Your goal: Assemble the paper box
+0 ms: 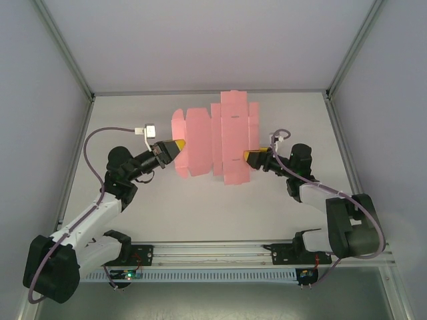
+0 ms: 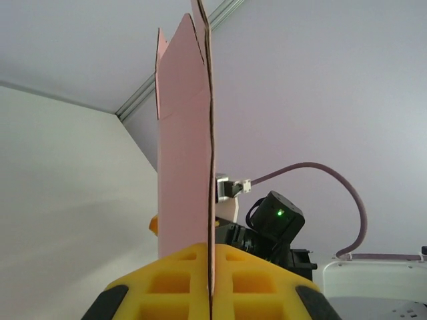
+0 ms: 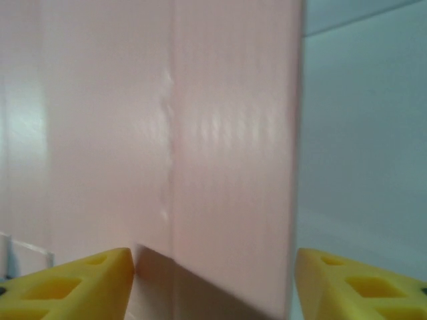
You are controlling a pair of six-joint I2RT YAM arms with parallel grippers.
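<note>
The left gripper (image 2: 211, 267) had its jaws clamped on one edge of the paper box (image 1: 217, 143). The right gripper (image 1: 248, 157) held its jaws apart around the opposite edge. The pink sheet spread across the upper centre over the surface (image 1: 200, 213), so nearly all folding seemed left. No writing was readable.

Overhead; wrist views (close) share box (image 1: 220, 140).

Enclosed bench, white top, soft even light.
White table (image 1: 200, 213) sat between pale grey walls (image 1: 33, 100); aluminium frame posts (image 1: 62, 47) rose from the back corners, and a metal rail (image 1: 213, 251) lined the near edge.
</note>
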